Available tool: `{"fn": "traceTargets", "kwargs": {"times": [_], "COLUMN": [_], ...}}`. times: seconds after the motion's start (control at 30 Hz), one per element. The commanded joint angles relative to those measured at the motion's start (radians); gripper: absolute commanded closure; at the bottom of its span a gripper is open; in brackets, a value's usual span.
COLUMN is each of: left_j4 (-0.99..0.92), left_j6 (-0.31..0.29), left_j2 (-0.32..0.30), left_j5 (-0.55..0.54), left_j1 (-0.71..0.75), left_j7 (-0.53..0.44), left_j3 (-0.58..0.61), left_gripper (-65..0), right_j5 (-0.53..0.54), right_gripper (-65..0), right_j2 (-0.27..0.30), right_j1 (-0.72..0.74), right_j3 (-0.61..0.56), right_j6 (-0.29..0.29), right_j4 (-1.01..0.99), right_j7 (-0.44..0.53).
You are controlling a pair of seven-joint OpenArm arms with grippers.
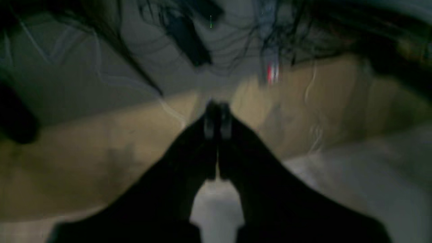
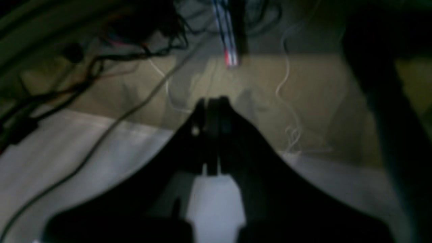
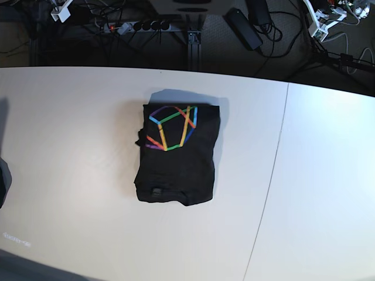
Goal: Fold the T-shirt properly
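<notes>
The T-shirt (image 3: 177, 153) lies folded into a compact rectangle near the middle of the white table (image 3: 70, 146), a little toward the far edge. Its rainbow line print (image 3: 171, 126) faces up on the half farthest from the camera, and the nearer half is plain dark cloth with a few soft creases. A faint seam in the tabletop runs to the right of the shirt, well apart from it.

Neither arm reaches over the shirt in the base view; only a dark shape shows at that view's left edge, too cut off to identify.

In the left wrist view the left gripper (image 1: 217, 114) points out past the table edge toward the floor, and its two dark fingers meet at the tips with nothing between them. The picture is blurred, so the fine detail at the tips is probably not reliable.

In the right wrist view the right gripper (image 2: 212, 111) also has its fingers pressed together and empty, above the table edge. Beyond it lie loose cables (image 2: 101, 67) on the floor.

Behind the table, a power strip (image 3: 133, 26) and more wiring sit in the dark space at the top of the base view.
</notes>
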Motion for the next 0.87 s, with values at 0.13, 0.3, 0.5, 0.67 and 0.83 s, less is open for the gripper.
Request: {"fn": "traceTargets", "kwargs": {"times": [0.13,0.3,0.5,0.67,0.83], "left_j4": [-0.38,-0.816,-1.09,-1.086,-1.056], "left_j6": [0.076,0.079,0.079,0.108,0.105], "left_j2": [0.051,0.125,0.183,0.191,0.193], "left_j5": [0.054,0.112,0.144,0.116,0.109], "left_j1": [-0.248,-0.523,-0.73,-0.761,-0.766], "left_j7": [-0.001,-0.053,-0.121,-0.126,-0.076], "left_j3": [0.136,0.252,0.448,0.519,0.516], "left_gripper": [0.0,0.0,0.0,0.0,0.0], "right_j5": [-0.082,-0.19,-0.19,-0.177,-0.129], "right_gripper": [0.0,0.0,0.0,0.0,0.0], "right_j2": [0.008,-0.015,-0.018,-0.034,-0.035], "right_j1": [0.159,0.344,0.506,0.538,0.539], "right_j3": [-0.042,-0.093,-0.105,-0.105,-0.105], "right_j6": [-0.06,-0.105,-0.111,-0.111,-0.111], "right_j4": [-0.301,-0.596,-0.783,-0.768,-0.743], "right_j7": [0.012,0.022,0.008,-0.057,-0.032]}}
